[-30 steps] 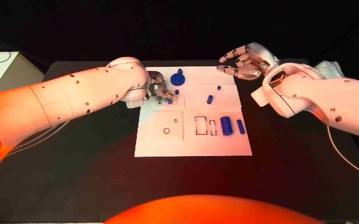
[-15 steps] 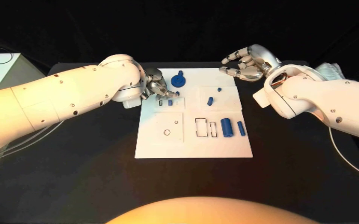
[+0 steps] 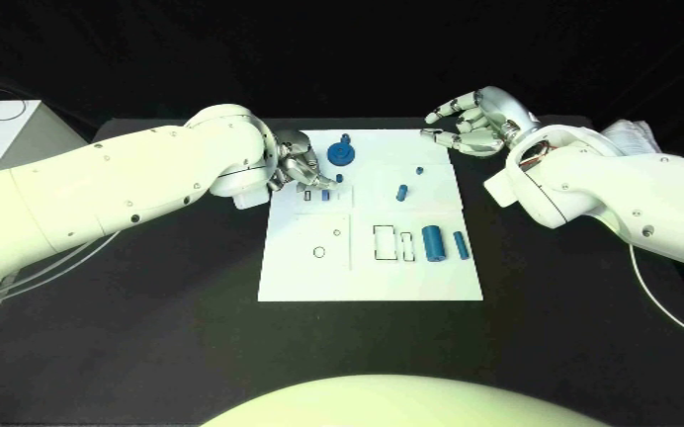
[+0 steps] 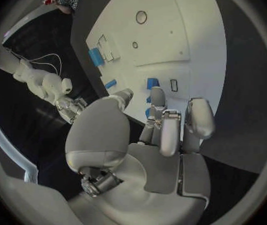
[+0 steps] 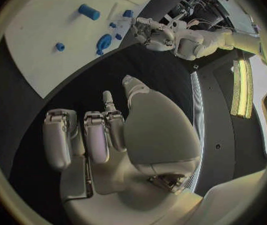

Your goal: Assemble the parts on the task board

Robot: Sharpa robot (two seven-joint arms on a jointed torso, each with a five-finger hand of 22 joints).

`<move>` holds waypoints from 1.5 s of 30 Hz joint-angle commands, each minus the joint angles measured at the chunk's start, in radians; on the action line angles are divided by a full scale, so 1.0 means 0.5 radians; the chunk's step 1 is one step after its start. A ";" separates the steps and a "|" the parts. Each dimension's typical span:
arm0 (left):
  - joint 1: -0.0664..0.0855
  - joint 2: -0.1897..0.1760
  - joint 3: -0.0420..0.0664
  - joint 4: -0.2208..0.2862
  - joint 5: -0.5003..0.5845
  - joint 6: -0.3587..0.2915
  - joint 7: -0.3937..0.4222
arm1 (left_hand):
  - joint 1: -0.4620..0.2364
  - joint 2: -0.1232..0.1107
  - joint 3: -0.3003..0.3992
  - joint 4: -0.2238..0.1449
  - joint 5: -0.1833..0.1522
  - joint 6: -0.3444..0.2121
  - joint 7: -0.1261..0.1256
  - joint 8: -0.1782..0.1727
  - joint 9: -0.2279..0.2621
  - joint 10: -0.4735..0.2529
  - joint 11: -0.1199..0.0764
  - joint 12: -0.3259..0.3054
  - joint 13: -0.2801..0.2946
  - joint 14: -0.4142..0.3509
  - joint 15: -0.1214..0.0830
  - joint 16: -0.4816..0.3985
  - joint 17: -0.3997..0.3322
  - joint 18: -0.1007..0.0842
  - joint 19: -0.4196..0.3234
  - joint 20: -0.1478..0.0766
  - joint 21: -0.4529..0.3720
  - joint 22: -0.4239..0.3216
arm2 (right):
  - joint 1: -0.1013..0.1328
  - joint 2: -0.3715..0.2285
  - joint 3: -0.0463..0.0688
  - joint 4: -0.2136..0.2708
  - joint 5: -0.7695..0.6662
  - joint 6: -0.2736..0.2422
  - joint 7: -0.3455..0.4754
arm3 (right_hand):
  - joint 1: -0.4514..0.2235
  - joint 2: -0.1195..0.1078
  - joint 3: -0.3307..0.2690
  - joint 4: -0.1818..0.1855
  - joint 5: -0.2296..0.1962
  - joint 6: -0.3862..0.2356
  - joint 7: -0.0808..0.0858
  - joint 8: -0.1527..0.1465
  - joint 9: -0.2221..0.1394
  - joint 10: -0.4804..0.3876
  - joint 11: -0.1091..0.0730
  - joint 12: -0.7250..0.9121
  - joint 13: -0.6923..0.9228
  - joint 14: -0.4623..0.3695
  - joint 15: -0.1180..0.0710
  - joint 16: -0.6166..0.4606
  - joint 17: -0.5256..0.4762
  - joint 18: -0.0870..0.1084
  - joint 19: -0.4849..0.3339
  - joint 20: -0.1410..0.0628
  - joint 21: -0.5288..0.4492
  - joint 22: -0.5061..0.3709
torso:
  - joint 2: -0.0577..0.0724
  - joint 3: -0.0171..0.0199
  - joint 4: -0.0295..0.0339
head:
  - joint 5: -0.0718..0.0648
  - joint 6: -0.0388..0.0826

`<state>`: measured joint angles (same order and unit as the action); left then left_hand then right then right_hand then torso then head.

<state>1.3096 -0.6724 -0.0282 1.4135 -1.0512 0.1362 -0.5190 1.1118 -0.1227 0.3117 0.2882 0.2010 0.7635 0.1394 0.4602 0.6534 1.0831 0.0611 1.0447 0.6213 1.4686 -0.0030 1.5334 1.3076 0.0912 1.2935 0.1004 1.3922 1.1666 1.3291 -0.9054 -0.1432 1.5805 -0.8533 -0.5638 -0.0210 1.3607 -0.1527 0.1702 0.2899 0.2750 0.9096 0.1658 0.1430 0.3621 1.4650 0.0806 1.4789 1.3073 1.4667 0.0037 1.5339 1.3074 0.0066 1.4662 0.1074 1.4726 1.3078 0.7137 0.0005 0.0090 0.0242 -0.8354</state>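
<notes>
The white task board (image 3: 371,274) lies in the middle of the black table. My left hand (image 3: 299,170) hovers over its far left part, fingers (image 4: 157,92) spread and pointing down at a small blue part (image 3: 325,193) (image 4: 152,83) beside a slot; nothing shows between them. A short blue peg (image 3: 338,177) stands close by. A blue round part (image 3: 341,153) (image 5: 103,41) sits near the far edge. Two blue cylinders (image 3: 432,244) lie side by side on the right. My right hand (image 3: 477,123) hangs above the board's far right corner, fingers loosely bent and holding nothing.
Two more small blue pegs (image 3: 402,190) stand on the board's right half. Empty slots (image 3: 384,240) and holes (image 3: 319,250) mark its near half. A white box (image 3: 18,121) sits off the table's far left, and pale cloth (image 3: 628,132) lies at the far right.
Both hands stay almost where they were. The parts on the board have not moved.
</notes>
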 commanded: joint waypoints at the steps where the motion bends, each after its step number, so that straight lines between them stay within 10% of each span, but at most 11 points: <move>1: -0.003 0.002 -0.003 -0.004 0.016 -0.014 0.000 | 0.022 0.003 0.001 0.000 0.009 -0.003 0.014 -0.011 -0.003 0.001 0.011 0.007 -0.002 0.145 0.014 0.008 0.405 -0.005 0.002 0.013 0.004 0.002 | -0.002 -0.001 0.000 0.001 0.001 0.010 0.009 | -0.026 -0.001 0.006 0.000 0.013 0.001 -0.004 0.011 -0.003 0.039 -0.002 -0.009 0.370 0.160 0.001 -0.006 0.331 0.037 0.116 -0.002 -0.006 0.396 | -0.001 -0.0017 0.000 | 0.004 -0.002; 45: -0.053 0.112 -0.045 -0.147 -0.020 -0.013 -0.015 | 0.104 0.065 0.036 -0.003 0.014 0.226 -0.098 0.260 -0.012 0.053 -0.083 0.051 0.016 0.160 -0.065 0.024 0.431 -0.011 0.030 -0.049 0.020 0.040 | -0.007 -0.003 -0.001 0.001 0.001 0.027 0.004 | -0.031 0.000 0.008 -0.003 0.017 0.001 -0.005 0.012 -0.003 0.043 -0.002 -0.005 0.373 0.160 0.000 -0.006 0.332 0.036 0.119 -0.002 -0.002 0.399 | 0.000 -0.0022 -0.002 | -0.006 -0.010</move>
<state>1.2837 -0.6190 -0.0508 1.3405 -1.0536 0.1307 -0.5251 1.1600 -0.0905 0.3273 0.2847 0.2053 0.8763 0.0973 0.5885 0.6465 1.1085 0.0277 1.0654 0.6291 1.4650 -0.0287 1.5412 1.3076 0.0912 1.3098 0.0840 1.3962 1.1854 1.3263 -0.9063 -0.1439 1.5807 -0.8517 -0.5620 -0.0224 1.3527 -0.1526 0.1702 0.2899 0.2811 0.9096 0.1658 0.1430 0.3622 1.4650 0.0806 1.4789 1.3073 1.4667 0.0037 1.5340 1.3081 0.0066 1.4662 0.1075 1.4726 1.3075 0.7133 -0.0005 0.0085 0.0207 -0.8407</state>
